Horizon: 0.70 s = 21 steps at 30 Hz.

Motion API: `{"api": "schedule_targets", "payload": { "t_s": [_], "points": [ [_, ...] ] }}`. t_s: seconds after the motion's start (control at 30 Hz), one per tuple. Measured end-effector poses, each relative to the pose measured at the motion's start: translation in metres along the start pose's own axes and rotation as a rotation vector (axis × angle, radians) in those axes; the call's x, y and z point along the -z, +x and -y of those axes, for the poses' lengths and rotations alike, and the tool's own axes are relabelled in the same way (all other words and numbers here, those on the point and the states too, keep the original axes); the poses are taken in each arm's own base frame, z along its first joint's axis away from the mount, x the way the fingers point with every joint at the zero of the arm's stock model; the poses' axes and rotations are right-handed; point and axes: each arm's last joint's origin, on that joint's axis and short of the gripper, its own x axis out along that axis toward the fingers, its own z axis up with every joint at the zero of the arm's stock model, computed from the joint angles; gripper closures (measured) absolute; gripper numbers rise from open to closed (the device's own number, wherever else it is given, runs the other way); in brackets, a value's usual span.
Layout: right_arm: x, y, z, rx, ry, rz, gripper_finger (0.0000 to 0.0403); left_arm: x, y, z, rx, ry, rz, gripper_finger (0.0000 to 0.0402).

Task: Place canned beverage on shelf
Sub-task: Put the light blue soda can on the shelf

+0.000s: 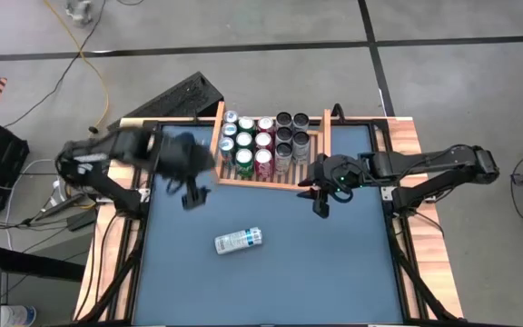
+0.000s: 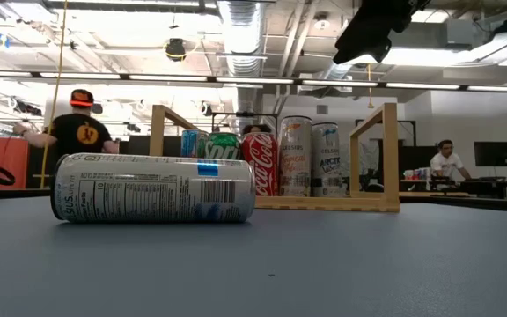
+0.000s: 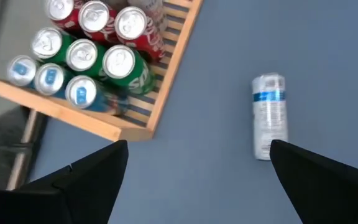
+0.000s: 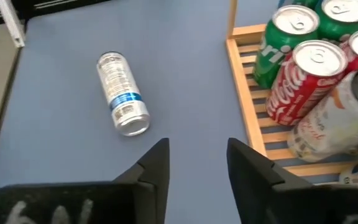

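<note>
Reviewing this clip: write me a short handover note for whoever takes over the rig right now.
Left gripper: open, empty, above the mat left of the shelf.
Right gripper: empty, fingers a narrow gap apart, in front of the shelf's right end.
Loose white-and-blue can: lying on its side on the mat, apart from both grippers.
Done: many cans already stand in the shelf.
Left: pick up the loose can and stand it in the shelf.

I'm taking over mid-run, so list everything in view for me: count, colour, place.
Loose can: one, silver with a blue band, lying on its side on the mat.
Shelf: one, light wood, at the table's far edge.
Shelved cans: about a dozen, blue, green, red, pale and dark, upright in rows.
Table: one, blue-grey mat.
People: three, in the room behind.
Left gripper: open, above the mat near the shelf.
Right gripper: jaws slightly apart, empty, in front of the shelf.
</note>
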Motion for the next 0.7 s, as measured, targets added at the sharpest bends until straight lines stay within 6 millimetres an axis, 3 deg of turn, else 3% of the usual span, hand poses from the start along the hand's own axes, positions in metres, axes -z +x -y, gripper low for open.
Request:
{"api": "schedule_targets", "payload": {
  "t_s": [0.1, 0.3, 0.53, 0.7],
  "points": [
    [0.001, 0.0, -0.003, -0.011, -0.004, 0.0, 0.0243, 0.02, 0.01, 0.03, -0.062, 0.014, 0.046, 0.0022],
    [0.001, -0.001, -0.006, -0.018, -0.073, -0.003, 0.0212, 0.051, 0.05, 0.071, -0.06, -0.18, 0.134, 0.0022],
    [0.002, 0.0, -0.005, -0.018, -0.105, -0.01, 0.0185, 0.082, 0.123, 0.1, 0.049, -0.149, -0.036, 0.0022],
    [0.004, 0.0, -0.005, -0.014, -0.109, -0.032, 0.0177, 0.088, 0.161, 0.109, 0.057, -0.151, -0.061, 0.0022]
  ]
}}
